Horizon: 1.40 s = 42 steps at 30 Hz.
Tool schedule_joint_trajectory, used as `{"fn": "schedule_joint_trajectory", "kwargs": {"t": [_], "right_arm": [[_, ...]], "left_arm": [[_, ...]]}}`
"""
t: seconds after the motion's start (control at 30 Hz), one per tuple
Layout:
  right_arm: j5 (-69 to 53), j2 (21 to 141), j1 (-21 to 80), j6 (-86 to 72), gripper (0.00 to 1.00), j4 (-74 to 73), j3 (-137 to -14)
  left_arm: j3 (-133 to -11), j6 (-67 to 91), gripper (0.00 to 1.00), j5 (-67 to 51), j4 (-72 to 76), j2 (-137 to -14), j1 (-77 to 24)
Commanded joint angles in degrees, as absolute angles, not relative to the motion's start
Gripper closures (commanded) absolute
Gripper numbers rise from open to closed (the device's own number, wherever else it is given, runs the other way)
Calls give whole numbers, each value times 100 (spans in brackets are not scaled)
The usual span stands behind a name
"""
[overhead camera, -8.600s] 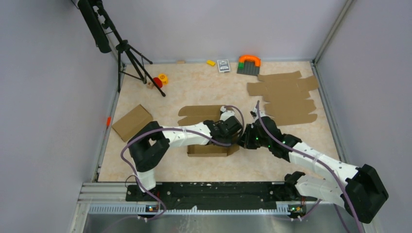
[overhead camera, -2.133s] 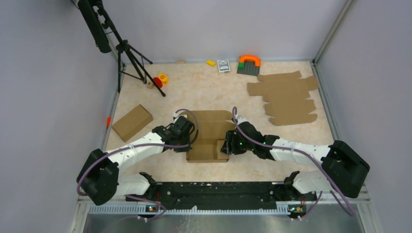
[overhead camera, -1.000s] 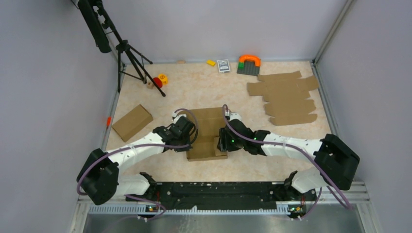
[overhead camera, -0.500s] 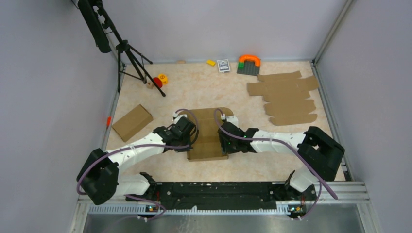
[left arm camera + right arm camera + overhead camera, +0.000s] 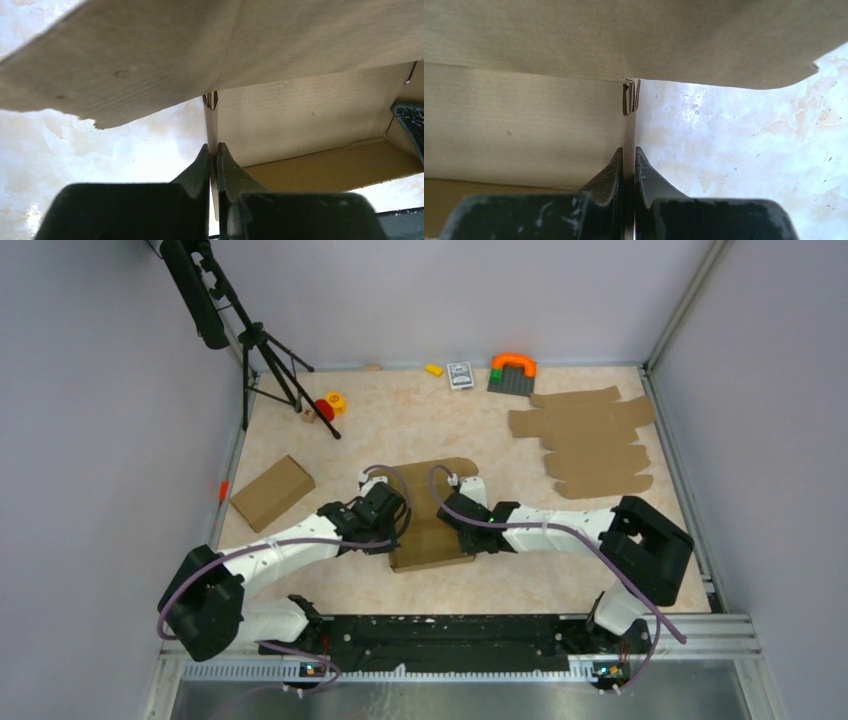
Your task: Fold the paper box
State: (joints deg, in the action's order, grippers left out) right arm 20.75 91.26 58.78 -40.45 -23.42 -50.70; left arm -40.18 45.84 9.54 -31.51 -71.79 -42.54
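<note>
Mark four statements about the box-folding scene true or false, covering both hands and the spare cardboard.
1. The left hand is shut on a side wall of the paper box. True.
2. The right hand hangs open above the box. False: it is shut on the box's opposite side wall.
3. A pile of flat cardboard sheets lies at the far right. True.
4. The closed brown box sits on top of that pile. False: it lies alone on the left side, well apart from the pile.
</note>
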Motion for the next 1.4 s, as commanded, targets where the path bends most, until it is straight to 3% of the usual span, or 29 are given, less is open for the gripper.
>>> {"fn": "schedule_joint_trajectory", "kwargs": {"t": [0.0, 0.47, 0.6, 0.7, 1.03, 1.37], "right_arm": [[2590, 9445, 6078, -3953, 100, -2922, -5506], [3523, 9755, 6298, -4015, 100, -3612, -5848], [3191, 9488, 6300, -3928, 69, -3121, -5589], [2834, 9049, 6246, -3842, 61, -2543, -5365], [1695, 8578, 5831, -3866, 61, -1851, -5064], [2211, 9303, 5906, -3790, 60, -2841, -5607]], "left_arm": [[-4164, 4605, 100, 1320, -3229, -7284, -4393], [-4648, 4707, 100, 1947, -3756, -7771, -4810], [-4666, 4709, 100, 1924, -3762, -7795, -4834], [-4654, 4711, 100, 1908, -3766, -7786, -4842], [-4684, 4716, 100, 1910, -3777, -7816, -4887], [-4707, 4694, 100, 1939, -3788, -7827, -4904]]}}
